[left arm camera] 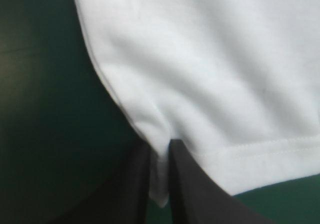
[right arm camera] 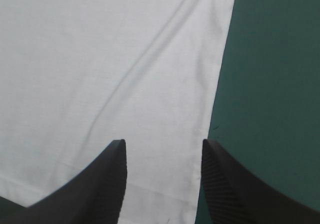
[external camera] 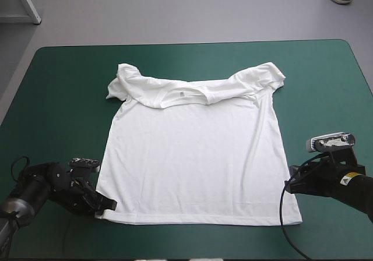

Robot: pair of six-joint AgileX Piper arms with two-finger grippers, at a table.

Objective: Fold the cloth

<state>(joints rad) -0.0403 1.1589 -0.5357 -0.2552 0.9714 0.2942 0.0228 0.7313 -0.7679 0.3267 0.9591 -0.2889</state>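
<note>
The white T-shirt (external camera: 192, 156) lies spread flat on the teal-green cover (external camera: 58, 98), collar at the far side and both sleeves crumpled inward near the shoulders. My left gripper (external camera: 108, 205) sits at the shirt's near-left hem corner. In the left wrist view this gripper (left arm camera: 161, 146) is shut on a pinched fold of the T-shirt (left arm camera: 215, 59), and the hem's stitching shows beside it. My right gripper (external camera: 289, 182) is at the shirt's right side edge near the hem. In the right wrist view it (right arm camera: 163, 143) stands open, with the edge of the T-shirt (right arm camera: 100, 59) running between its fingers.
Bare teal-green cover surrounds the shirt on all sides, with wide strips at the left, right and far edges. The near hem lies close to the table's front edge.
</note>
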